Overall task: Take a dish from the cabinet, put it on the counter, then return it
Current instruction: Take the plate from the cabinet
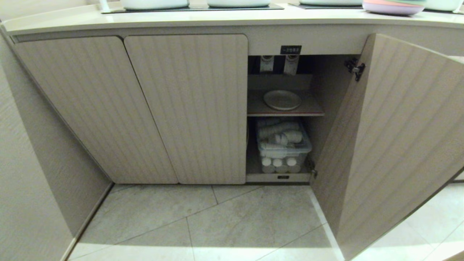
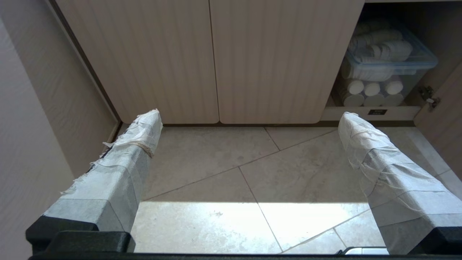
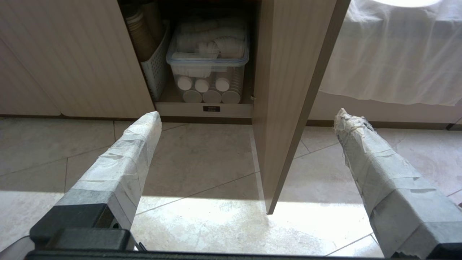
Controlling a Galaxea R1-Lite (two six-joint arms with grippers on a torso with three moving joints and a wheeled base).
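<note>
1. The left pincer (image 2: 249, 124) hangs low over the floor (image 2: 223, 173) before the closed doors, its taped fingers (image 2: 140, 133) spread wide, grasping nothing.
2. The right pincer (image 3: 249, 122) is likewise released and empty, pointing at the open door (image 3: 288, 90).
3. The dish (image 1: 282, 99), round, cream-white and shallow with a low rim, lies flat on the inner shelf (image 1: 311, 108) of the cabinet (image 1: 188, 108).
4. Beneath the shelf sits a clear bin (image 1: 284, 146) of white cups.
5. The table (image 1: 224, 17) above carries stacked pastel plates (image 1: 393, 6).
6. Pale tiles cover the floor.
</note>
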